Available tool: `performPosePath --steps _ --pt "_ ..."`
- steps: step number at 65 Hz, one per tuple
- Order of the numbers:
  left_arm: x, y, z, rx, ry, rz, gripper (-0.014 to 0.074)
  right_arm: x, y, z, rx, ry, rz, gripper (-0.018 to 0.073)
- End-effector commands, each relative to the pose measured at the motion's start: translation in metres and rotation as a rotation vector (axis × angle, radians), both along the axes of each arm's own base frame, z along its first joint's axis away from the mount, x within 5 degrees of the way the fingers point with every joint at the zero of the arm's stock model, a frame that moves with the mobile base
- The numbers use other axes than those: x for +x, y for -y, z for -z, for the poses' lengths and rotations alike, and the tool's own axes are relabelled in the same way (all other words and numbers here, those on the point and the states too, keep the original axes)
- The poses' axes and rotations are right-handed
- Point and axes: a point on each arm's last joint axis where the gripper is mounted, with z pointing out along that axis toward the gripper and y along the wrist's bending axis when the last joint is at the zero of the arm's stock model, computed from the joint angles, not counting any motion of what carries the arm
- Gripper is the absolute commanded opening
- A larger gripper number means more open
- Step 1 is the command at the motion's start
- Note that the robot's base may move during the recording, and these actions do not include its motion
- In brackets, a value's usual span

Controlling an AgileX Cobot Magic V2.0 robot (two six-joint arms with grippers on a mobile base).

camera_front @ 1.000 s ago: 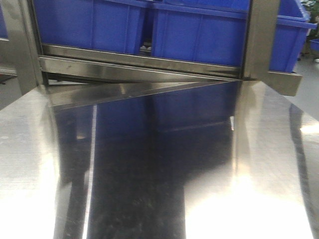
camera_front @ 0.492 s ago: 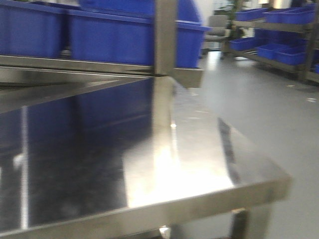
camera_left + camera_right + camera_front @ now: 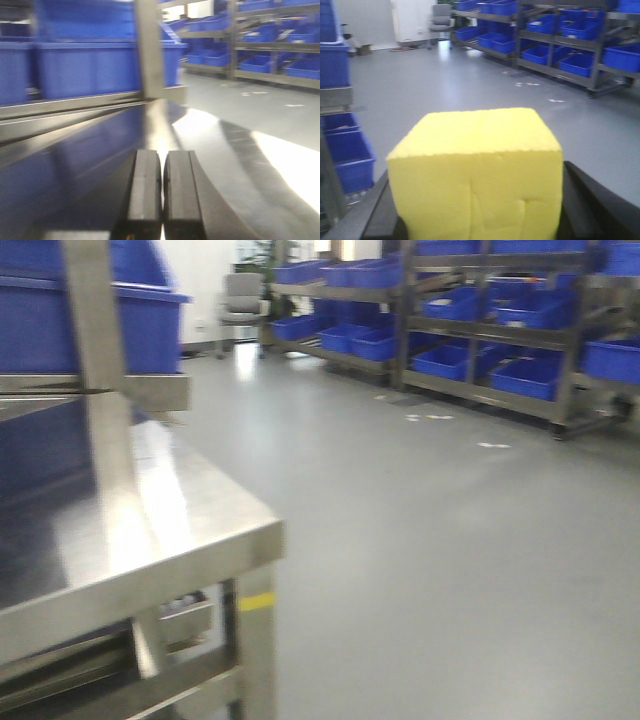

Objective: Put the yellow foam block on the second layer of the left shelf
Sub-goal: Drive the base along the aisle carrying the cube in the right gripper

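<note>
yellow foam block clamped in right gripper, not yet on any shelf

the yellow foam block point(image 3: 475, 170) is seen filling the near middle of the right wrist view. it is clamped in the right gripper point(image 3: 480, 207), with a dark finger pressed on each side face. it is held upright with its top face level. as a cube it has no long axis to note. nothing is seen under it but grey floor point(image 3: 470, 75).

the left gripper point(image 3: 162, 162) is seen with fingers pressed together and nothing between them. it is over the steel table point(image 3: 225, 145), and contact cannot be told.

in the front view, which is blurred, the table corner point(image 3: 240, 540) is seen at near left. an upright post point(image 3: 95, 360) and a blue bin point(image 3: 150, 330) are seen on the rack behind it. storage racks point(image 3: 500, 350) with more blue bins are seen at far right, well apart from the table.

key relation: in the right wrist view, stacked blue bins point(image 3: 345, 160) on shelf levels lie left of the block. the far racks lie to its right. the left shelf is judged to be off to the block's left, but the robot has been turning right with the block. the left arm is nearer that side but holds nothing. which level is the second layer cannot be told.
</note>
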Motion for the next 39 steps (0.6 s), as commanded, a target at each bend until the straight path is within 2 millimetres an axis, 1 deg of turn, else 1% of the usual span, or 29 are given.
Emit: performPosePath --steps 1,39 --pt "-0.0011 0.0009 -0.0001 -0.011 0.078 0.011 0.0137 -0.0005 0.0007 -0.0171 -0.002 0.115 0.010 0.0474" --pt "-0.0011 0.0009 -0.0001 -0.011 0.078 0.011 0.0137 -0.0005 0.0007 -0.0171 -0.002 0.115 0.010 0.0474"
